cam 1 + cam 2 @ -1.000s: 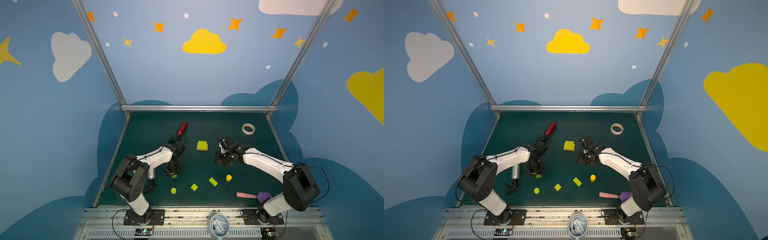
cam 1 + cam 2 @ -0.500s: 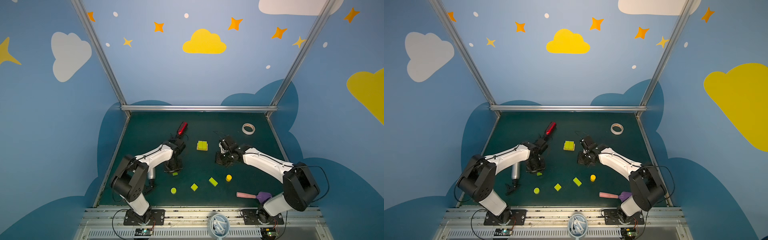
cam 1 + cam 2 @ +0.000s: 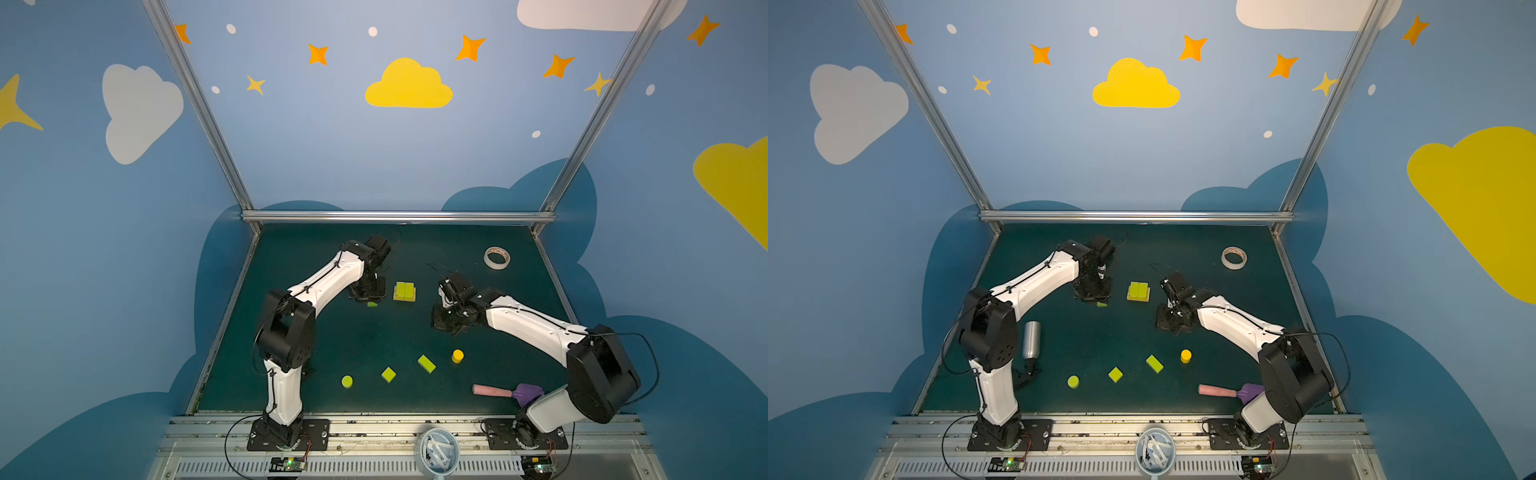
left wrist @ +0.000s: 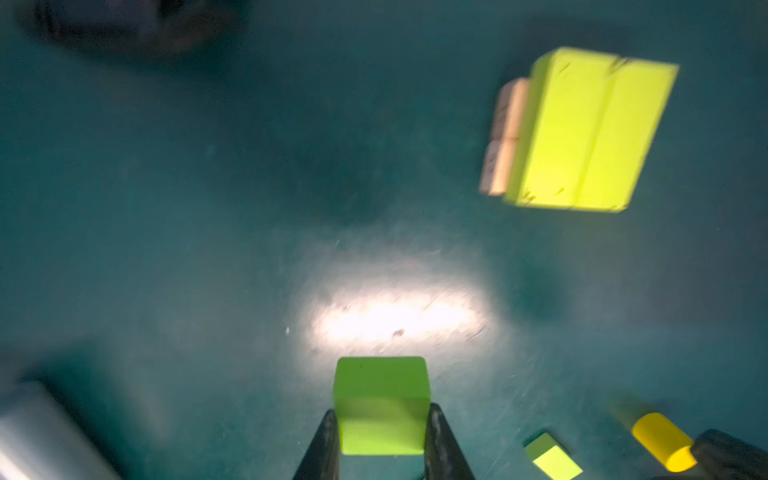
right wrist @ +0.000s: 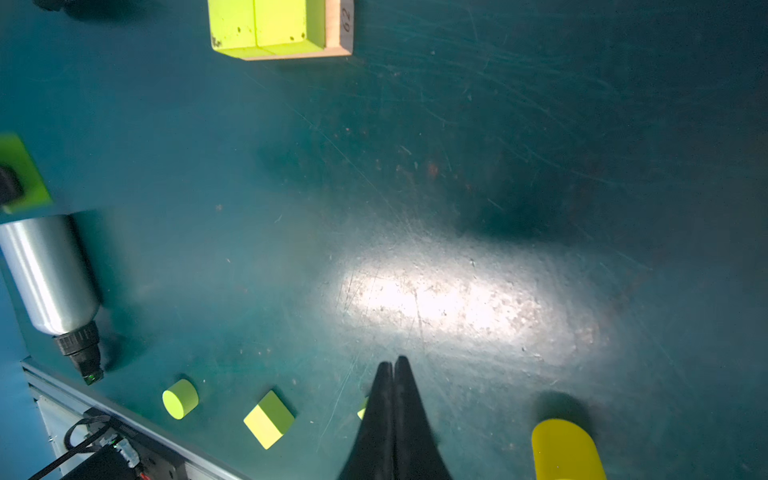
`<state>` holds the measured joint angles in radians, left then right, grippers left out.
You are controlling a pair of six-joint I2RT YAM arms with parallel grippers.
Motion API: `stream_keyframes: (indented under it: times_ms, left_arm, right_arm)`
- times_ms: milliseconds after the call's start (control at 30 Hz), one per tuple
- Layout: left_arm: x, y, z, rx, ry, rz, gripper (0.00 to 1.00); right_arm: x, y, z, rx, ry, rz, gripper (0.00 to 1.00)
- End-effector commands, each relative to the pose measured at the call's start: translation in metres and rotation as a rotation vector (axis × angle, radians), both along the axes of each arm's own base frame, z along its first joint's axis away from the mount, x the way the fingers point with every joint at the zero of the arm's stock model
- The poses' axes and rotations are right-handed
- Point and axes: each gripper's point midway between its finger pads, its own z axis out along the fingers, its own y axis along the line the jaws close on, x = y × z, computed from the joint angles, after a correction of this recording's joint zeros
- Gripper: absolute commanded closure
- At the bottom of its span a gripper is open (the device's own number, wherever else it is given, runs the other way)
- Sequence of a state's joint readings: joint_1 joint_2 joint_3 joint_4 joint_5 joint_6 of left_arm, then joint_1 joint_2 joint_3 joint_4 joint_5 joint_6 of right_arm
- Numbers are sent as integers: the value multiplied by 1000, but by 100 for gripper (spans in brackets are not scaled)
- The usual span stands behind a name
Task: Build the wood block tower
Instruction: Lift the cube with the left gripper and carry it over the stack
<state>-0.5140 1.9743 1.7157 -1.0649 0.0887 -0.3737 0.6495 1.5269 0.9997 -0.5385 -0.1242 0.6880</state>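
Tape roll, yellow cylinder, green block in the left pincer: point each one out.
Tape roll [image 3: 497,266]: in a top view, near side of its ring.
Yellow cylinder [image 3: 457,354]: in a top view, its flat top.
Held green block [image 4: 381,382]: left wrist view, its darker face.

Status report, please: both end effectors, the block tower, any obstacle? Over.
Left end effector shut on green block, near tower. Right end effector shut, empty. Tower: two green bars on tan bars. Nothing seen between block and tower.

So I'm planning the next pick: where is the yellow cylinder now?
In both top views the yellow cylinder sits on the mat toward the front right, just right of a loose lime bar and behind the pink-handled tool.
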Motion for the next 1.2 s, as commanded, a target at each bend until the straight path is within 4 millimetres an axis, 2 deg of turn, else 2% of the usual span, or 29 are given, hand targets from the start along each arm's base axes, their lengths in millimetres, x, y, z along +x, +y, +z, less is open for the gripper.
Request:
stream_keyframes:
  times_ms: [0, 267, 533, 900, 1167]
  left_arm:
    - [3, -7, 2, 36, 39, -90, 76]
    - [31, -38, -5, 28, 50, -159, 76]
    - [46, -62, -14, -1, 52, -207, 75]
    - [53, -79, -30, -24, 65, -222, 74]
    - [58, -82, -41, -11, 64, -214, 74]
  right_arm:
    - [-5, -12, 2, -13, 7, 0, 100]
    - [-1, -30, 3, -17, 15, -40, 100]
    - [2, -38, 4, -21, 22, -59, 100]
    - [2, -42, -3, -29, 42, -71, 100]
    - [0, -44, -6, -31, 51, -79, 100]
